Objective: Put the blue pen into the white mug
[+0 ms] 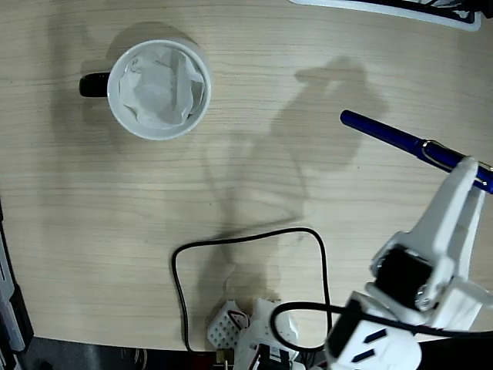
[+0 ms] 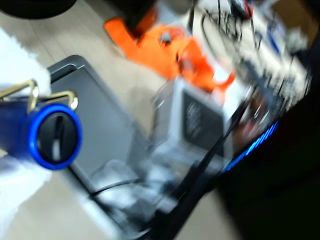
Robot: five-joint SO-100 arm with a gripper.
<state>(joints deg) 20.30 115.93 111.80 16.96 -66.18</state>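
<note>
we start with the biggest thing in the fixed view, the pale wood-grain table (image 1: 231, 177), running across the whole frame with the arm's shadow stretched over its middle. at lower right the white arm rises, and its end effector (image 1: 467, 173) sits at the right edge, clamped on the blue pen (image 1: 393, 137); the pen slants up and to the left from the grip, dark tip leading, held off the wood judging by its shadow. in the wrist view we look straight down the pen's butt end (image 2: 54, 136), blue ring and gold clip at left, white finger material hugging it, so we read the grip as closed on the pen.

the white mug (image 1: 159, 89) stands well apart, upper left of the fixed view, black handle pointing left, crumpled white paper filling its inside.

for this carry, we'd want the pen lifted high enough to clear the rim, swung across to the upper left, then tipped so the dark end points down over the mouth before letting go. the paper may stop the pen sliding deep, so a steep drop near the centre looks safest.

smaller bits: a black cable (image 1: 254, 254) loops on the table at lower centre. the wrist view's background is blurred; we make out something orange (image 2: 165, 50) and a dark grey slab (image 2: 100, 120).
</note>
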